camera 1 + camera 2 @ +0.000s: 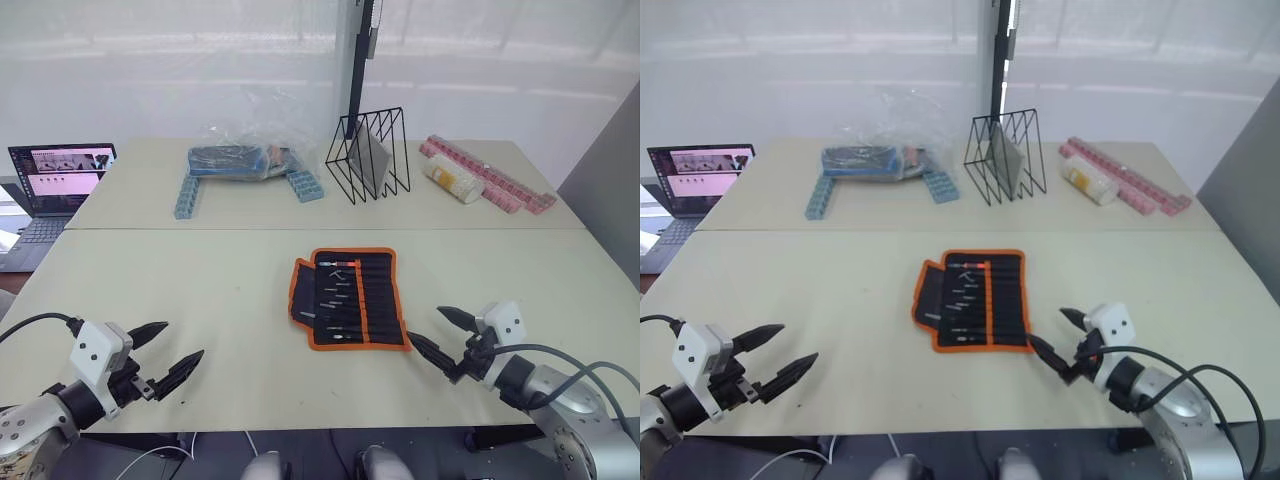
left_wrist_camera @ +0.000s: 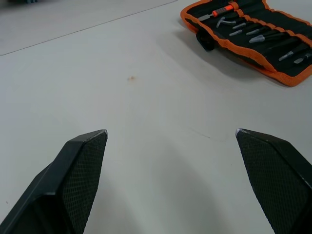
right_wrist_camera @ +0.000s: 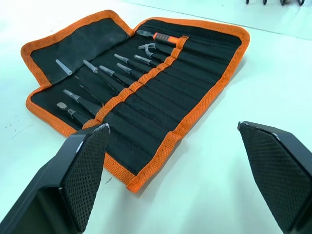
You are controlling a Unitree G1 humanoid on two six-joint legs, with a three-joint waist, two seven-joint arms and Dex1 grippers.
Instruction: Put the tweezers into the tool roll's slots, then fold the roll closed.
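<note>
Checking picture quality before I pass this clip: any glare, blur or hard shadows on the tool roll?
Left eye view: even light, tool roll sharp, no glare. Left wrist view: the roll's shadow on the table is soft, far edge blurred. Right wrist view: tweezers clear, own fingers softly focused.

The near tabletop [image 1: 200,290] lies bare on both sides of the tool roll [image 1: 352,297], which lies open and flat at its middle, so there is room to pass to its left, to its right and along the near edge. The left gripper [image 1: 168,358] hovers with jaws spread over bare surface, well apart from the roll. The right gripper [image 1: 443,334], jaws also spread, sits just beside the roll's near right corner. Obstacles stand only on the far tabletop: a clear plastic bag [image 1: 240,150], blue strips [image 1: 187,196], a black wire rack [image 1: 370,155] and pink strips [image 1: 490,175]. A laptop [image 1: 55,180] sits off the left edge.
</note>
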